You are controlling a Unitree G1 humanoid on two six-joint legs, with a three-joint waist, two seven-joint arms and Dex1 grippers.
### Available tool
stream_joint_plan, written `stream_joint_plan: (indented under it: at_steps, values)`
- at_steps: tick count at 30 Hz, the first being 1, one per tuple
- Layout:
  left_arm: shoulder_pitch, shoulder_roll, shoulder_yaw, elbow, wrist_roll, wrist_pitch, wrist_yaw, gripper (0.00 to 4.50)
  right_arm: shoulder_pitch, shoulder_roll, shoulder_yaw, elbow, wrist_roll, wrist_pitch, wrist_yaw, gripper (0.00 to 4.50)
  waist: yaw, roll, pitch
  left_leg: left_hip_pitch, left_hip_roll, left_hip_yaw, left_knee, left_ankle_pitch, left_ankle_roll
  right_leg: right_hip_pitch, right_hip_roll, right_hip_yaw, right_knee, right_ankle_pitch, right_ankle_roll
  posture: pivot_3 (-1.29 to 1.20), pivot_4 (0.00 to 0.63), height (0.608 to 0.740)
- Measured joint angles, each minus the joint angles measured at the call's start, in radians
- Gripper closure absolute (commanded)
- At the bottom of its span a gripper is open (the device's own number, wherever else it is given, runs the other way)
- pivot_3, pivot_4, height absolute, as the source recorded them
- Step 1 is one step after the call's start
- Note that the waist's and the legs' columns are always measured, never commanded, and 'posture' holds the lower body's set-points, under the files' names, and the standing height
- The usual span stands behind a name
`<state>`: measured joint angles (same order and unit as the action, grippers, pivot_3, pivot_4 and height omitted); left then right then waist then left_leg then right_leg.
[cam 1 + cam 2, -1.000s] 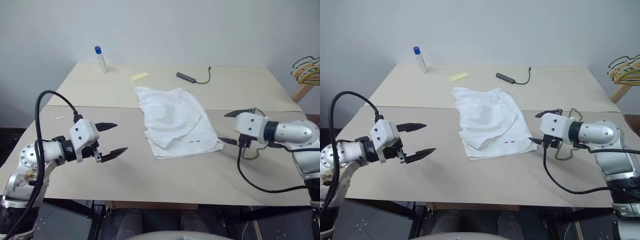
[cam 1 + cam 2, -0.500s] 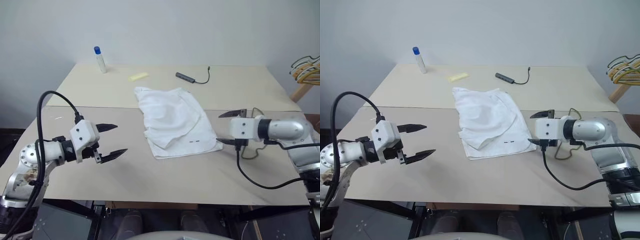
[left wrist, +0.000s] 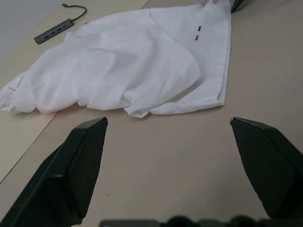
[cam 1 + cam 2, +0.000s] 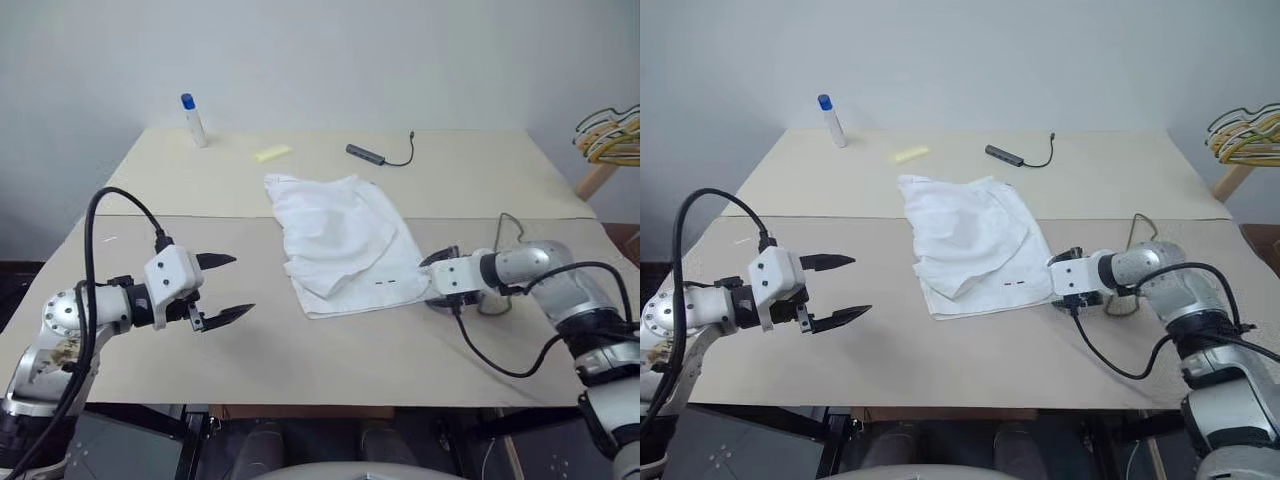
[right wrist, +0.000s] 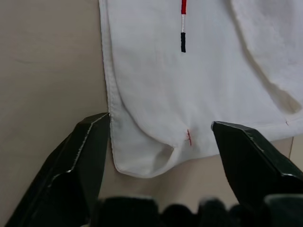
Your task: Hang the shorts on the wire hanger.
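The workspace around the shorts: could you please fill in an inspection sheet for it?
Surface: beige table, two boards meeting at a seam.
Job's things: white shorts lie crumpled mid-table; thin wire hanger lies behind the right arm, mostly hidden.
Clutter: blue-capped white bottle, yellow slip, grey USB hub at the far side.
End effectors: left end effector open, apart from the shorts; right end effector open, straddling the shorts' hem corner.
Cables: black cable loops over the left arm; another black cable hangs from the right wrist.
Surroundings: pale wall; bunch of yellow and dark hangers at the right.
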<state>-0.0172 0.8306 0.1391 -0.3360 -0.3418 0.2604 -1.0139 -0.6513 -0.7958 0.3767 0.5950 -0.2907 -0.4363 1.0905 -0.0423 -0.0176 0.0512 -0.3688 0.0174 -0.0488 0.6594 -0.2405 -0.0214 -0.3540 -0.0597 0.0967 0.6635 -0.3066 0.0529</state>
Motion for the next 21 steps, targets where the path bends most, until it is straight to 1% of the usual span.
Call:
stream_joint_plan:
  at_steps: [4, 8, 9, 12, 15, 17, 19, 21]
  values:
    - [0.013, 0.000, 0.000, -0.006, 0.007, 0.000, 0.006, 0.00, -0.039, 0.039, 0.008, 0.082, -0.018, -0.015, -0.004, 2.97, -0.002, 0.000, 0.000, 0.000, 0.000, -0.001, 0.000, 0.000, 0.000, 0.000, 0.000, 0.000, 0.000, 0.000, 0.000, 0.05, 0.000, 0.740]
    - [0.022, 0.000, 0.000, -0.009, 0.009, -0.001, 0.014, 0.00, -0.051, 0.053, 0.009, 0.118, -0.032, -0.015, -0.005, 4.31, 0.000, 0.000, 0.000, 0.000, 0.000, -0.001, 0.000, 0.000, 0.000, 0.000, 0.000, 0.000, 0.000, 0.000, 0.000, 0.06, 0.000, 0.740]
    - [0.024, 0.000, 0.000, -0.009, 0.009, -0.001, 0.017, 0.00, -0.051, 0.057, 0.009, 0.118, -0.030, -0.014, 0.004, 4.47, 0.001, 0.000, 0.000, 0.000, 0.000, -0.001, 0.000, 0.000, 0.000, 0.000, 0.000, 0.000, 0.000, 0.000, 0.000, 0.06, 0.000, 0.740]
    - [0.024, 0.000, 0.000, -0.010, 0.010, -0.002, 0.021, 0.00, -0.048, 0.063, 0.007, 0.081, -0.016, 0.034, 0.043, 4.47, 0.001, 0.000, 0.000, 0.000, 0.000, -0.001, 0.000, 0.000, 0.000, 0.000, 0.000, 0.000, 0.001, 0.000, 0.000, 0.06, 0.000, 0.740]
    - [0.023, 0.000, 0.000, -0.009, 0.023, -0.003, 0.026, 0.00, -0.032, 0.098, -0.001, -0.031, 0.024, 0.176, 0.089, 4.47, -0.002, 0.000, 0.000, 0.000, 0.000, -0.001, 0.000, 0.000, 0.000, 0.000, 0.001, 0.000, 0.001, 0.000, 0.000, 0.06, 0.000, 0.740]
    - [0.022, 0.000, 0.000, -0.009, 0.027, -0.005, 0.030, 0.00, -0.005, 0.137, -0.011, -0.154, 0.071, 0.332, 0.115, 4.47, -0.001, 0.000, 0.000, 0.000, 0.000, -0.002, 0.000, 0.000, 0.000, -0.001, 0.001, 0.000, 0.001, 0.000, 0.000, 0.06, 0.000, 0.740]
    - [0.018, -0.002, -0.003, -0.007, 0.030, -0.008, 0.033, 0.00, 0.012, 0.207, -0.016, -0.289, 0.122, 0.492, 0.127, 4.47, -0.001, 0.000, 0.000, 0.000, 0.001, -0.002, 0.000, 0.000, 0.000, -0.001, 0.001, 0.000, 0.002, 0.000, 0.000, 0.04, 0.000, 0.740]
    - [0.014, -0.003, -0.004, -0.007, 0.031, -0.018, 0.034, 0.00, 0.018, 0.260, -0.014, -0.398, 0.151, 0.589, 0.124, 4.47, 0.003, 0.000, 0.000, 0.000, 0.000, -0.002, 0.000, 0.000, 0.000, -0.001, 0.001, -0.001, 0.002, 0.000, 0.000, 0.04, 0.000, 0.740]
